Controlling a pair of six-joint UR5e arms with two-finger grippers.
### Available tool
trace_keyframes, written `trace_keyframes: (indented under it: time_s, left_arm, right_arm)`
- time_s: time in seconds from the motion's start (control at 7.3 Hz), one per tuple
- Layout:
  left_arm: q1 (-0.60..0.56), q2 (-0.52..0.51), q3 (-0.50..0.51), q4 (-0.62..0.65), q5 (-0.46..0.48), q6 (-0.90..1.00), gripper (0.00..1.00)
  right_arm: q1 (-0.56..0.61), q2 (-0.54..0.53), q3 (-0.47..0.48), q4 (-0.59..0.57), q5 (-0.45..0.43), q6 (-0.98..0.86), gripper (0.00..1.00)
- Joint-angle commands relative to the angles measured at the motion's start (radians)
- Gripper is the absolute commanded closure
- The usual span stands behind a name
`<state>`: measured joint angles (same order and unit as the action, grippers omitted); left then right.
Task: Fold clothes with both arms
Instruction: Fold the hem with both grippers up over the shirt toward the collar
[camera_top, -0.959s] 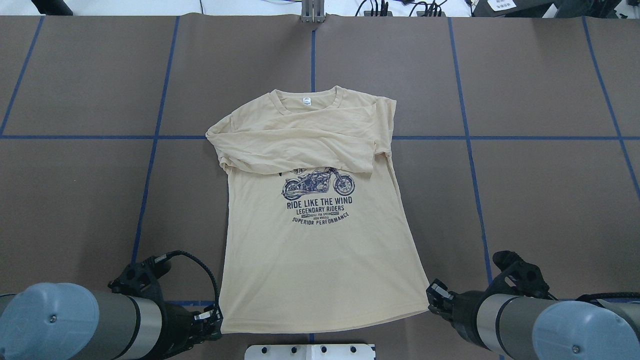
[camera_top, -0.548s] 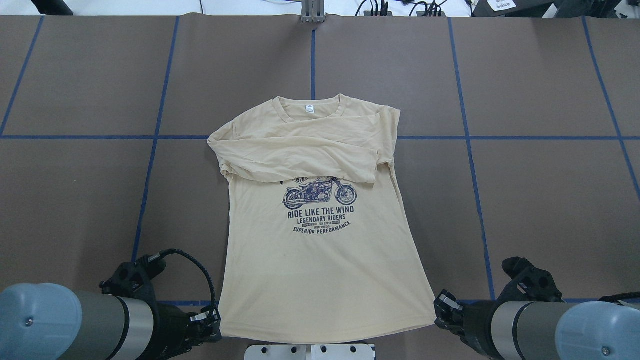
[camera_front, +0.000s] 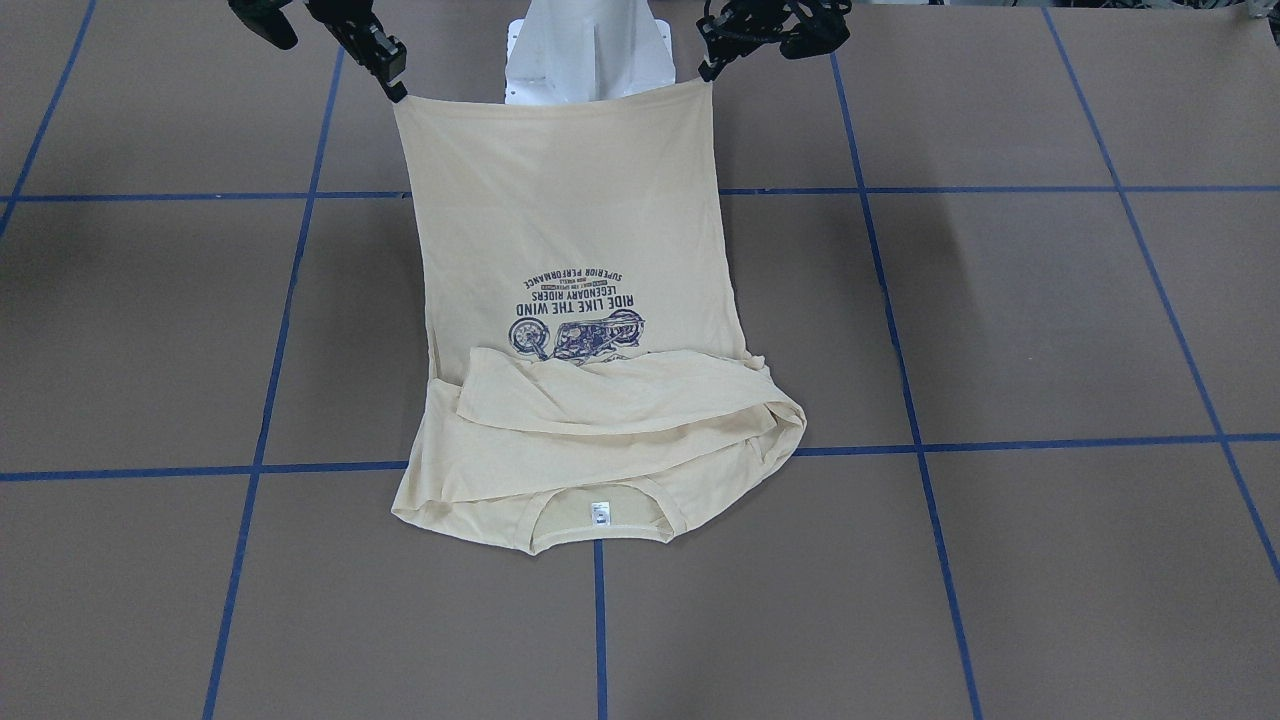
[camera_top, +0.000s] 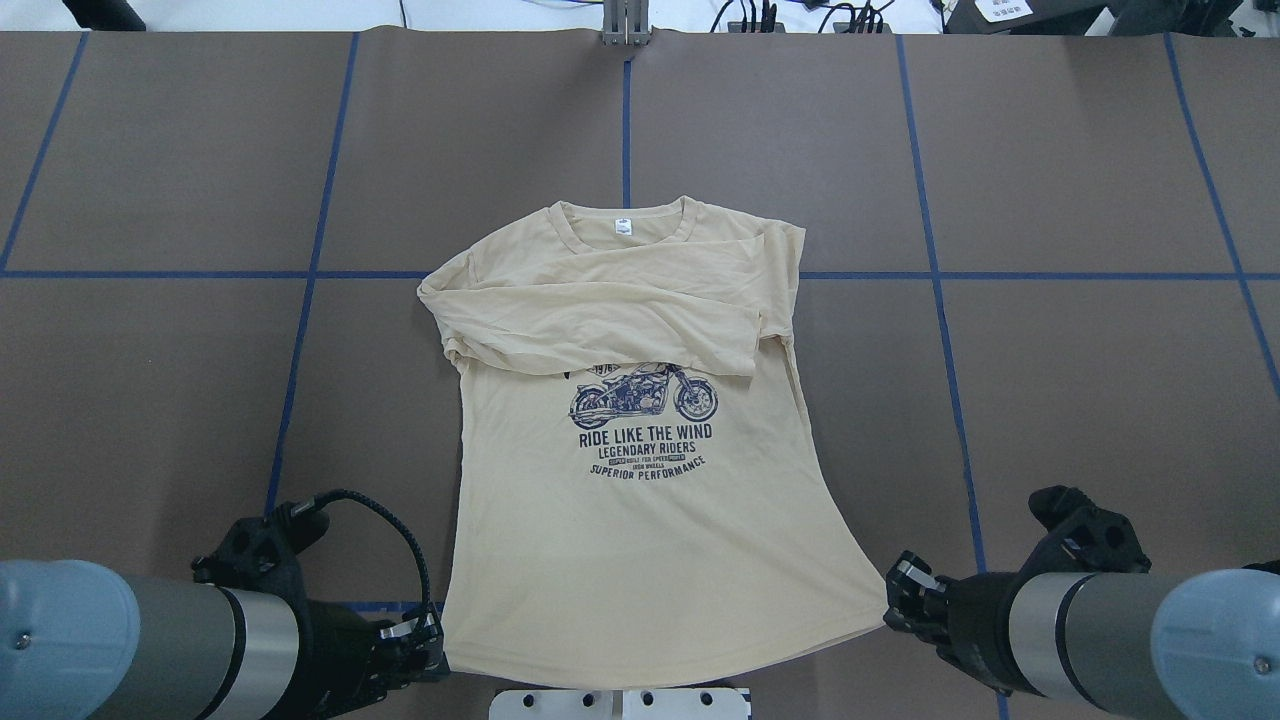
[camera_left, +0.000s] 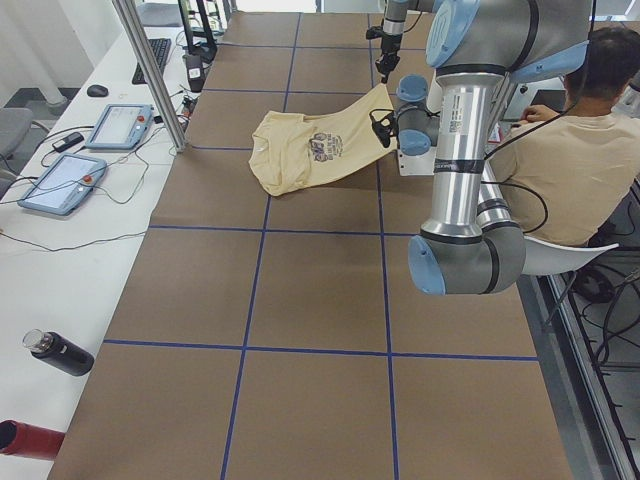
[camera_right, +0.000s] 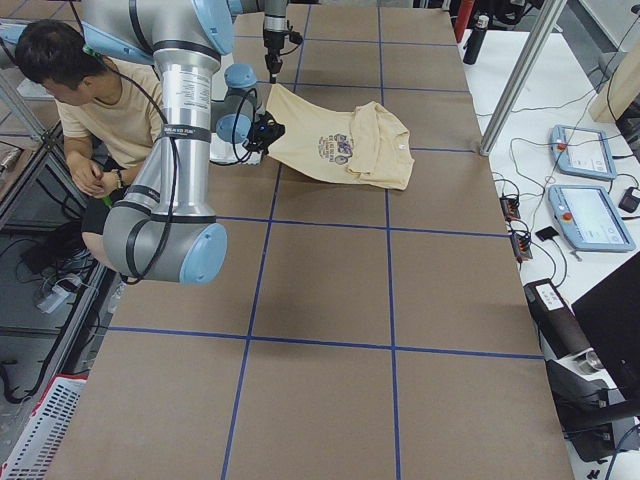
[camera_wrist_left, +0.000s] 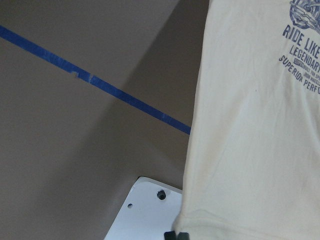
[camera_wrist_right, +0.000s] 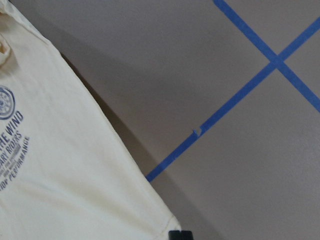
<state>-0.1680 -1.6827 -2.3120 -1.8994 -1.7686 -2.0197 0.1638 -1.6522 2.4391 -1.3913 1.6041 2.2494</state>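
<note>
Cream T-shirt (camera_top: 640, 540), hem corners clamped in left end effector (camera_top: 430, 645) and right end effector (camera_top: 895, 605), sleeves (camera_top: 600, 320) hiding print's (camera_top: 645, 430) top

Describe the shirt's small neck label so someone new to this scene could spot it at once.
On the brown table gridded with blue tape is one cream T-shirt. At its top end in the overhead view, just inside the collar, sits the label, the only white patch on the fabric.

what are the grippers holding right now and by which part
Both hold the T-shirt by its bottom hem: the left gripper pinches one hem corner, the right gripper the other, with that end up off the table.
</note>
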Motion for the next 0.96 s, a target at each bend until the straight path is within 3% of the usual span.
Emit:
trace_keyframes:
  time_s: [0.0, 0.27, 0.55, 0.82]
  left_arm:
    - [-0.121, -0.056, 0.042, -0.001, 0.0, 0.103, 1.0]
    - [-0.262, -0.138, 0.136, 0.002, -0.006, 0.224, 1.0]
    - [-0.367, -0.14, 0.16, 0.002, -0.008, 0.288, 1.0]
    - [-0.428, -0.161, 0.218, -0.004, -0.008, 0.341, 1.0]
  right_arm:
    - [0.171, 0.169, -0.11, -0.073, 0.055, -0.15, 1.0]
    - [0.366, 0.427, -0.233, -0.31, 0.17, -0.306, 1.0]
    - [0.478, 0.483, -0.331, -0.337, 0.174, -0.402, 1.0]
    - [0.574, 0.608, -0.508, -0.333, 0.22, -0.488, 1.0]
